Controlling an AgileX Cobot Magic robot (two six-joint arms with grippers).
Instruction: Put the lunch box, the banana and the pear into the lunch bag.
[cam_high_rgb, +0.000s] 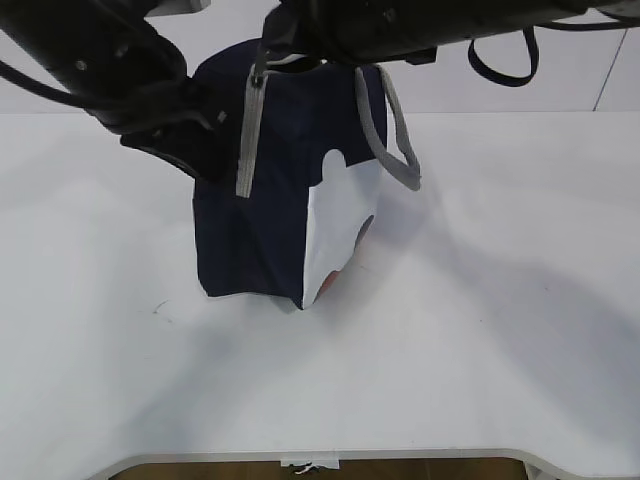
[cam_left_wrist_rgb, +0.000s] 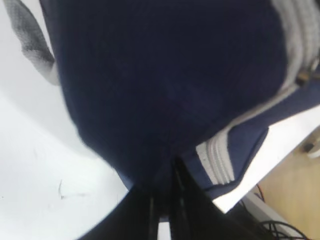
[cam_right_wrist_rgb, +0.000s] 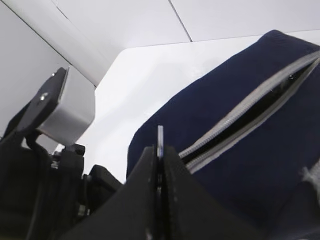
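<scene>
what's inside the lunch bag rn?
Not much shows. In the right wrist view the lunch bag has its zipper partly open, with only a dark slit between the teeth. The navy fabric covers the interior, so any contents are hidden in all three views.

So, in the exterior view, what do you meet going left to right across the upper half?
Left arm's hand → hanging grey strap → white end panel of the lunch bag → looped grey rope handle.
</scene>
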